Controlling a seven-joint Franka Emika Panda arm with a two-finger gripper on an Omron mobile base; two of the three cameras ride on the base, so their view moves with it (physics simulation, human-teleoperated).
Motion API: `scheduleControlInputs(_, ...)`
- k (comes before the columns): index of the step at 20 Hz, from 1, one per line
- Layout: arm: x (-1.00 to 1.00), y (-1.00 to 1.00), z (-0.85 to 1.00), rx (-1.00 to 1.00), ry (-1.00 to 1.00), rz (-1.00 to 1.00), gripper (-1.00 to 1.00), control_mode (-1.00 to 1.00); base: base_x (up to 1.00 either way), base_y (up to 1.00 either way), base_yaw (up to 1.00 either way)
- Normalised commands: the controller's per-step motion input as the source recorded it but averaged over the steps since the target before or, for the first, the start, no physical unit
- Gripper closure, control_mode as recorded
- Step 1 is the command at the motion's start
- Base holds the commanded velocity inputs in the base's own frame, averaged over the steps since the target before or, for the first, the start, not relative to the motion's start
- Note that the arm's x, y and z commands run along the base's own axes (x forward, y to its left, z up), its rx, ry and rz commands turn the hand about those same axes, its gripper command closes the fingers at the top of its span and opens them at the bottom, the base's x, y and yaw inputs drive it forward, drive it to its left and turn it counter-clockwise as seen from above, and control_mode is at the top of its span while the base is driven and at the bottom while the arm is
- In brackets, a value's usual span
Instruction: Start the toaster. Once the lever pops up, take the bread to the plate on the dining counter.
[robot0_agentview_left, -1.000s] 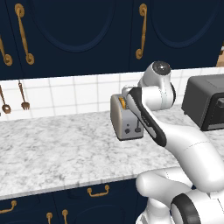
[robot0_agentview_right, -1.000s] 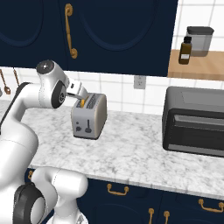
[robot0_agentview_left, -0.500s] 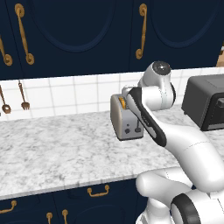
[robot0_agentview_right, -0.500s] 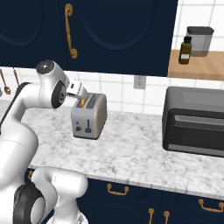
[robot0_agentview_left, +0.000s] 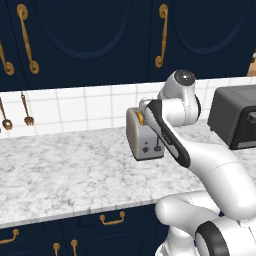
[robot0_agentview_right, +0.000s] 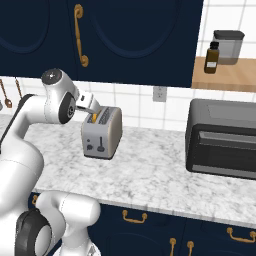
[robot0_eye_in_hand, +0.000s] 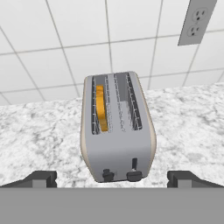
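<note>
toaster (robot0_eye_in_hand: 117, 133): small grey box, two slots on top, standing on the marbled worktop (robot0_eye_in_hand: 39, 135) near the tiled wall
bread (robot0_eye_in_hand: 101, 108): golden, in left slot
fingers (robot0_eye_in_hand: 112, 179): wide open, holding nothing

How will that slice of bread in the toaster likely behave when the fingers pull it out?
The bread is thin and stands on edge in one slot of the toaster, so it probably weighs little and lifts straight up. Its golden crust suggests it is fairly stiff, though a hard squeeze might crumble it. The slot's wire guides may snag it if it is tilted.
</note>
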Motion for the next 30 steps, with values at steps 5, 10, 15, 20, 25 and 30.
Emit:
scheduleControlInputs(5, 0.0, 0.0, 0.0, 0.0, 0.0, 0.0, -1.0, -1.0, 0.0, 0.0, 0.0)
scheduleControlInputs(10, 0.0, 0.0, 0.0, 0.0, 0.0, 0.0, -1.0, -1.0, 0.0, 0.0, 0.0)
scheduleControlInputs(15, 0.0, 0.0, 0.0, 0.0, 0.0, 0.0, -1.0, -1.0, 0.0, 0.0, 0.0)
scheduleControlInputs(20, 0.0, 0.0, 0.0, 0.0, 0.0, 0.0, -1.0, -1.0, 0.0, 0.0, 0.0)
scheduleControlInputs(25, 0.0, 0.0, 0.0, 0.0, 0.0, 0.0, -1.0, -1.0, 0.0, 0.0, 0.0)
scheduleControlInputs(30, 0.0, 0.0, 0.0, 0.0, 0.0, 0.0, -1.0, -1.0, 0.0, 0.0, 0.0)
